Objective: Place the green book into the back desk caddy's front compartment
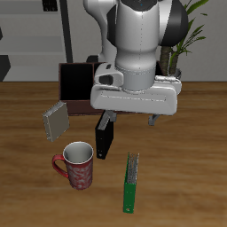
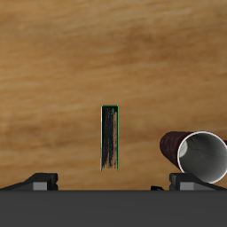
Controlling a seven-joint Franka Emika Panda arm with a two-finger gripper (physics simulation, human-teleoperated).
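Wooden desk [image 1: 191,182], warm brown grain, smooth surface. The back desk caddy [image 1: 75,84], a dark reddish-brown box with black interior, sits in the upper left of the exterior frame, partly hidden by the arm. End effector [image 1: 129,118] hangs at centre frame above the desk; its fingers stand apart, holding nothing. Red patterned mug [image 1: 76,167], cylindrical with pale inside, stands lower left. The green book [image 1: 130,183], thin and upright on its edge, stands lower centre, apart from the caddy. Black book [image 1: 105,138] stands above the mug. Grey book [image 1: 55,121] leans tilted at left.
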